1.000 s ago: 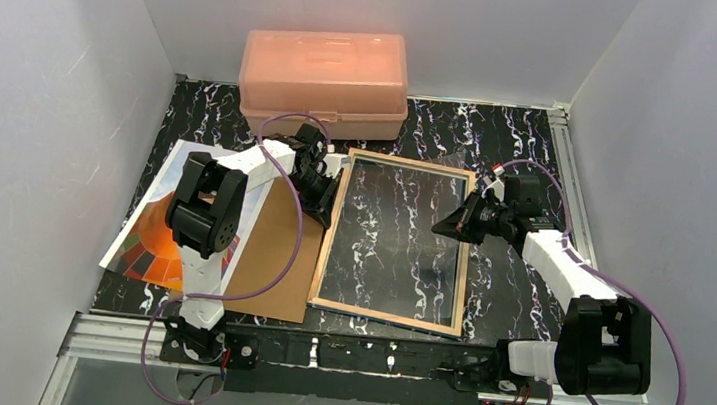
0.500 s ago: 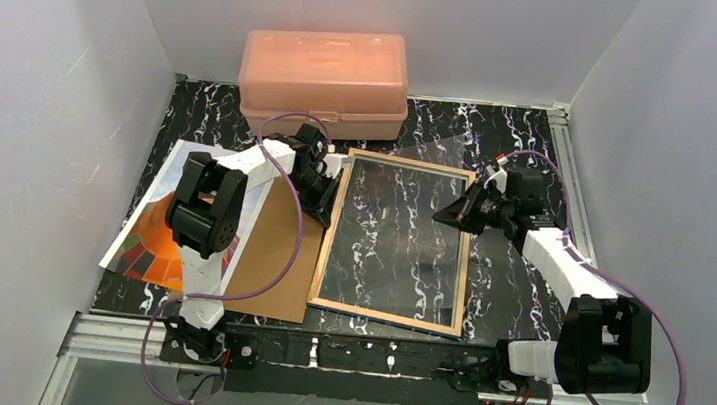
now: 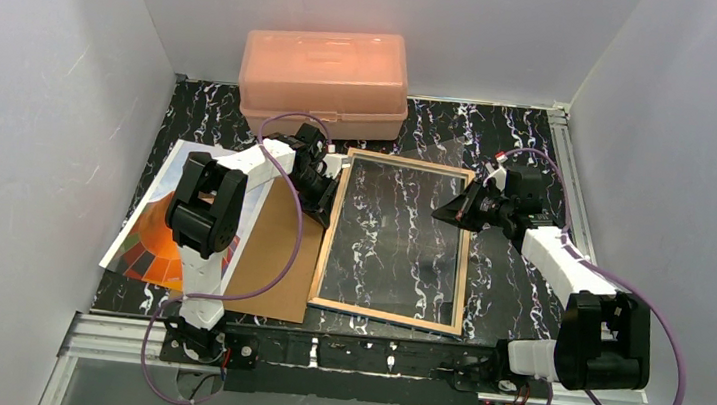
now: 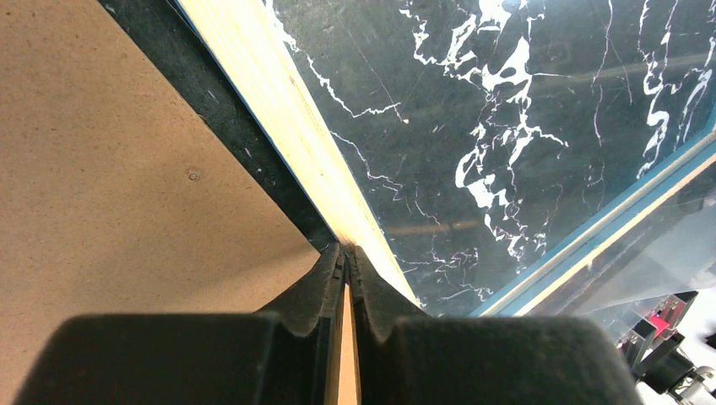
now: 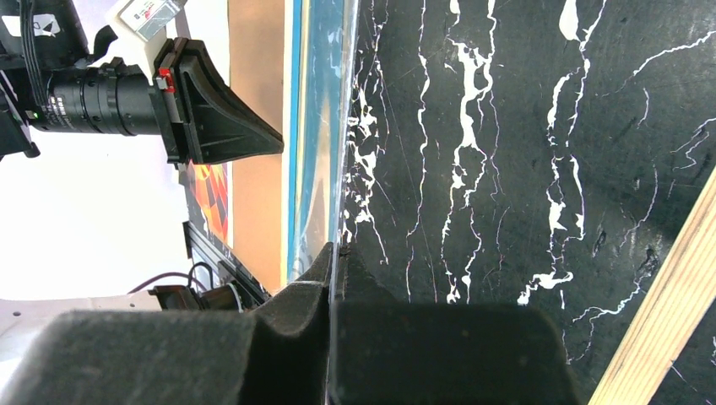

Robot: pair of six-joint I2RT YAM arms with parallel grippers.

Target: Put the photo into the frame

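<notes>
The whole surface (image 3: 532,140) is viewed from above and behind the arm bases (image 3: 192,331), facing down and forward. The left wrist view is set very close, directed past its fingers (image 4: 314,287) along the frame (image 4: 287,126) edge. The right wrist view is set equally close, facing the left arm (image 5: 93,101) across the frame, which is shared by all three.

The frame (image 3: 383,317) lay mid-way across the table (image 3: 512,279), backing board (image 3: 274,254) just left, photo (image 3: 144,240) farther left, box (image 3: 325,73) behind.
</notes>
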